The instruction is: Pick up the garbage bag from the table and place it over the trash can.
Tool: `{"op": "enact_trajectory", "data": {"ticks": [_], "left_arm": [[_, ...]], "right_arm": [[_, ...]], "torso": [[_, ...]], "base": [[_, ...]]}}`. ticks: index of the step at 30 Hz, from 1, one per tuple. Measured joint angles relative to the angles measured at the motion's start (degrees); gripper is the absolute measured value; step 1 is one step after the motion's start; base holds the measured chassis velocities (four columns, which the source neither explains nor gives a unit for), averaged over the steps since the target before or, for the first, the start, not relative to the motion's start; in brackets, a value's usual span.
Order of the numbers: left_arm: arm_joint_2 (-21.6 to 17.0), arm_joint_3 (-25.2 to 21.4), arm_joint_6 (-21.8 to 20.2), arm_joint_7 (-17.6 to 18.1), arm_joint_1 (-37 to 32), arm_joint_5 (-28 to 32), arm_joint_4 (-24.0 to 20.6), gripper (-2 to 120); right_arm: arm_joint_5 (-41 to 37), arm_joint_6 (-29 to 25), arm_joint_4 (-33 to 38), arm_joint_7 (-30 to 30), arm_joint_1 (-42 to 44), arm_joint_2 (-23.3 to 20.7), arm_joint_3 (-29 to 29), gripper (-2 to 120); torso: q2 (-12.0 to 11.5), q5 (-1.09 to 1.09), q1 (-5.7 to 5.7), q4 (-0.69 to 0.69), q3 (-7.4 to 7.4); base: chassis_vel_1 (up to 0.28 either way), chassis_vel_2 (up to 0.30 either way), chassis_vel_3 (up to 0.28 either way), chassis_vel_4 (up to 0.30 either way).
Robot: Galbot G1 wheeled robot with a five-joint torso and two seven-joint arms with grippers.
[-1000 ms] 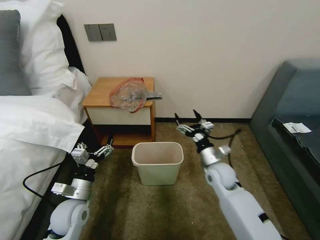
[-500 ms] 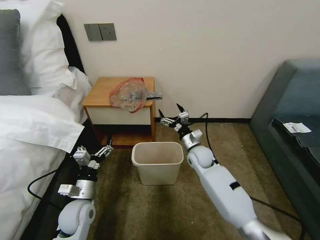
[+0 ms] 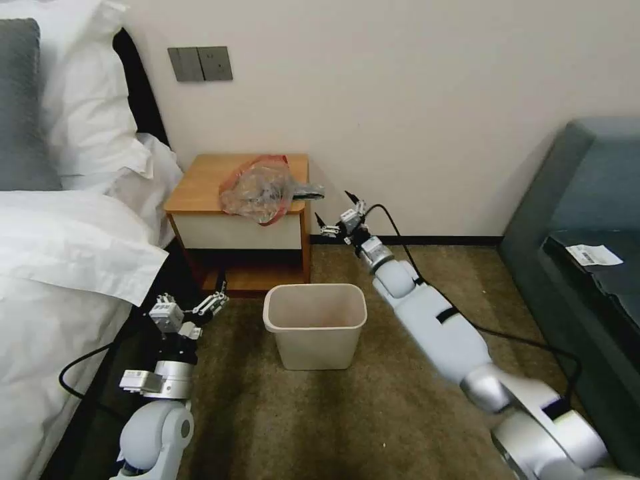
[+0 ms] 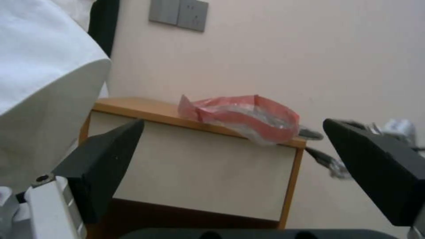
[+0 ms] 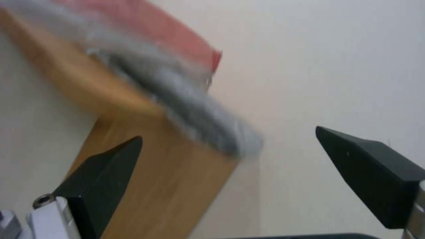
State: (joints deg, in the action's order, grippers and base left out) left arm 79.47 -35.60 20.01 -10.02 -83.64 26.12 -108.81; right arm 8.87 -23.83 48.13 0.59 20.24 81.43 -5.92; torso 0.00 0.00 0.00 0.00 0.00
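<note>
Right hand closing in on the bag at the bench's corner

Over the last second the right hand (image 3: 333, 215) had stretched forward from beside the trash can (image 3: 315, 325) to just off the bench's (image 3: 207, 181) right front corner, fingers spread and empty; the garbage bag (image 3: 259, 188) lay untouched on the benchtop, its crumpled edge drooping over the front, so the pickup had likely not begun, only the approach. The left hand (image 3: 200, 308) hung low near the bed (image 3: 60, 253), also released and holding nothing, edged slightly lower than before.
</note>
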Motion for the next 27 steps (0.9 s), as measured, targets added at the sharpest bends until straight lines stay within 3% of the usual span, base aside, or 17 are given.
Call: {"op": "enact_trajectory", "data": {"ticks": [10,27], "left_arm": [[0.6,0.0,0.8,-0.2,-0.9,-0.8,0.2,100],[1.2,0.6,0.8,-0.2,-0.8,-1.5,0.0,100]], "right_arm": [[12.7,-0.1,-4.6,-1.9,-3.9,0.7,0.8,100],[21.0,-0.1,-8.2,-2.2,-6.9,0.8,0.4,100]], "torso": [[0.0,0.0,0.0,0.0,0.0],[0.0,0.01,0.0,0.0,0.0]], "base": [[0.0,0.0,0.0,0.0],[0.0,0.0,0.0,0.0]]}}
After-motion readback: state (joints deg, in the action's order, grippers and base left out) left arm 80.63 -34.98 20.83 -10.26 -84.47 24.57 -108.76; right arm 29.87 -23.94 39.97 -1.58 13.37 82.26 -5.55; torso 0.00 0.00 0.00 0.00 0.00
